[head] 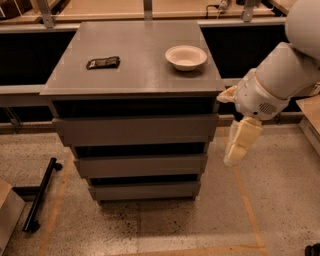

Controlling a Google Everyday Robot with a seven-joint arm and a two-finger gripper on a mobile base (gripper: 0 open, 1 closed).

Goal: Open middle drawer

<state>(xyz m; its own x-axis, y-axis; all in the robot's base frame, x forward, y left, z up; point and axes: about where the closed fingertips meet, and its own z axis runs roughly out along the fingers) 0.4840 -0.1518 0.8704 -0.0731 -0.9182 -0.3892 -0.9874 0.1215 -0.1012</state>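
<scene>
Grey middle drawer [141,165], second front down the cabinet [135,60], reads to me as unopened; my tool [234,154] hangs just right of it, apart, its jaws fully open; whole pull remains.

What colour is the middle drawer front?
Middle drawer: plain grey, camera view; gripper hangs right of the cabinet.

It looks like a robot test lab, not a home. A lone grey drawer cabinet [140,75] stands on a speckled floor [165,225] with orange tape lines [247,205] marked around it, and long wood-topped benches [100,7] run behind. A white robot arm [285,75] reaches in from the right, its gripper [240,145] hanging just beside the cabinet's right edge.
</scene>
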